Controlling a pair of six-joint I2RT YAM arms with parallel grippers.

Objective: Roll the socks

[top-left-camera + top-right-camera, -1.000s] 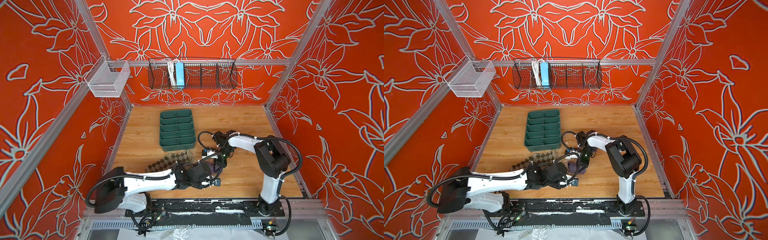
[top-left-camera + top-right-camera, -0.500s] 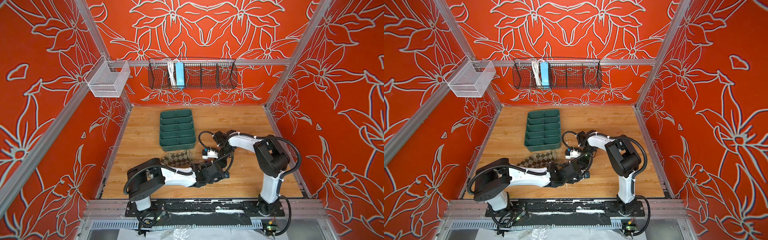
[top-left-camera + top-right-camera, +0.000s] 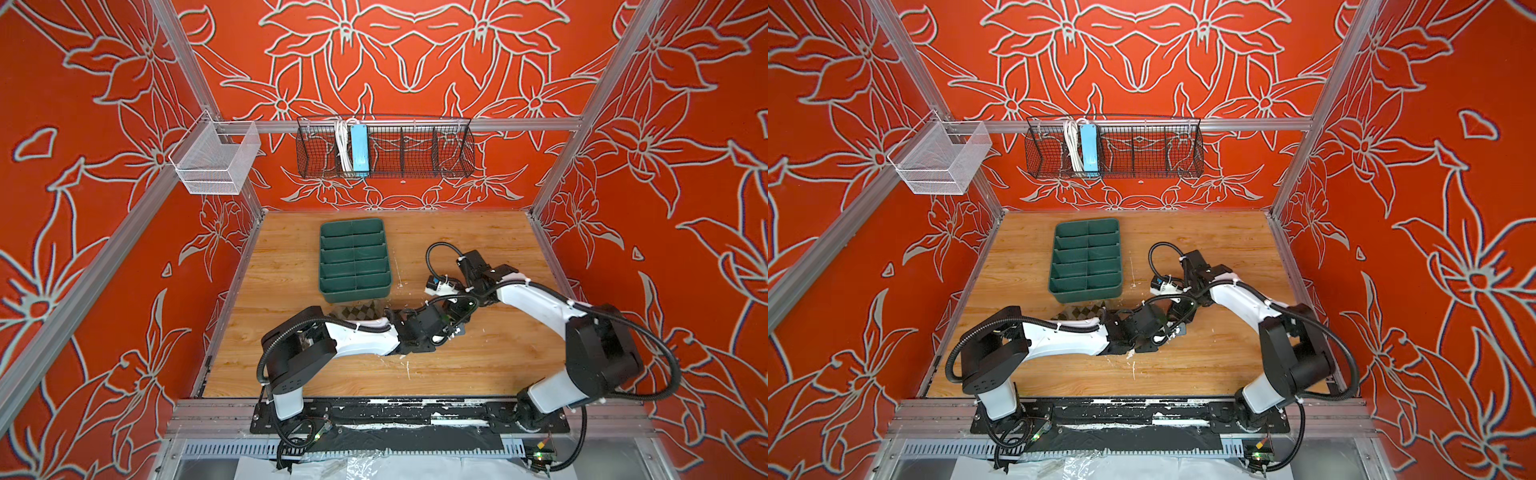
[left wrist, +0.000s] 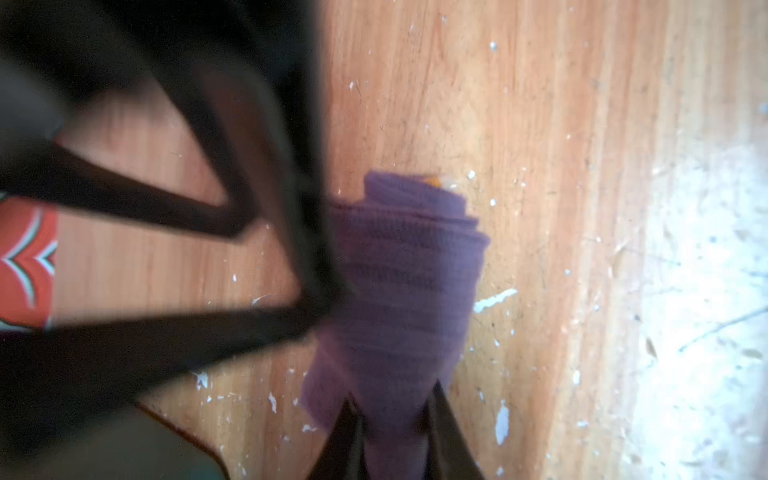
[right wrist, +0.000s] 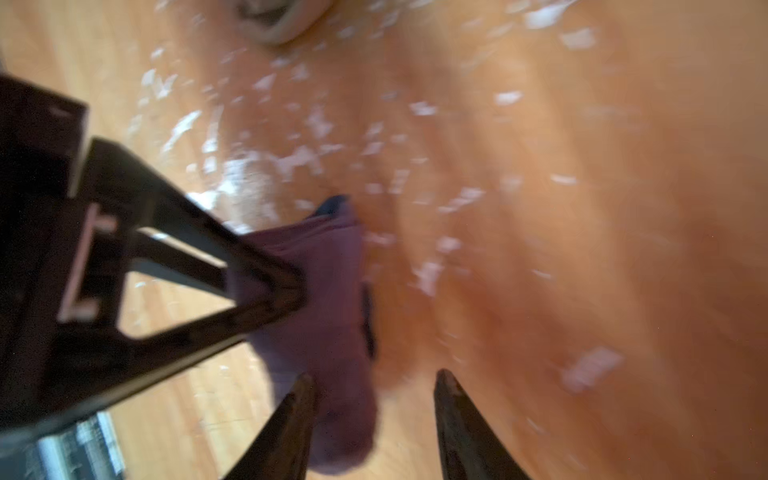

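A beige argyle knit sock (image 3: 365, 309) lies just near of a dark green divided plastic tray (image 3: 354, 259). The left gripper (image 3: 448, 329) and right gripper (image 3: 459, 309) meet right of the sock.

The purple sock (image 4: 399, 299) shows a speck of mustard yellow at one end; the argyle sock (image 3: 360, 309) has beige and olive-brown diamonds. The tray (image 3: 355, 293) is dark green, the desk (image 3: 478, 365) pale wood grain flecked white, the walls (image 3: 415, 62) orange-red with grey flower outlines
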